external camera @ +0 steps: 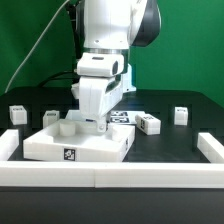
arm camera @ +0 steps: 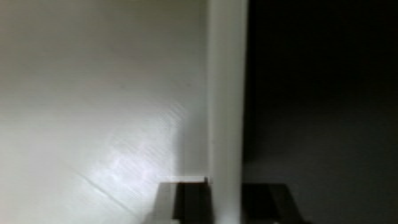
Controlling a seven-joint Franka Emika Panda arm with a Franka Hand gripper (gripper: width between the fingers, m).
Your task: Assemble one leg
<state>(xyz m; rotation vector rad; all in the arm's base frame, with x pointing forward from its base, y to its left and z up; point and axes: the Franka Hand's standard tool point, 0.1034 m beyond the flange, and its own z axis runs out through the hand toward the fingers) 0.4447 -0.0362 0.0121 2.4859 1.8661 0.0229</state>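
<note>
**Ext. view:** Arm is low over middle of far edge of the square top [external camera: 45, 148], a matte white slab on the black worktop [external camera: 195, 130]. Nearest leg [external camera: 150, 123], a small white block w/ b/w tag, lies loose near the slab on ext. view's right. Similar blocks lie further off. Jaws: nearly together, gripping the slab's edge. Judged step: shifting the square top into place.

**Wrist view:** Smooth white face, one straight edge, dark beyond. Dark fingertips [arm camera: 183, 203] flank that edge. Next move req. turning and sliding the gripped top across the worktop.
</note>
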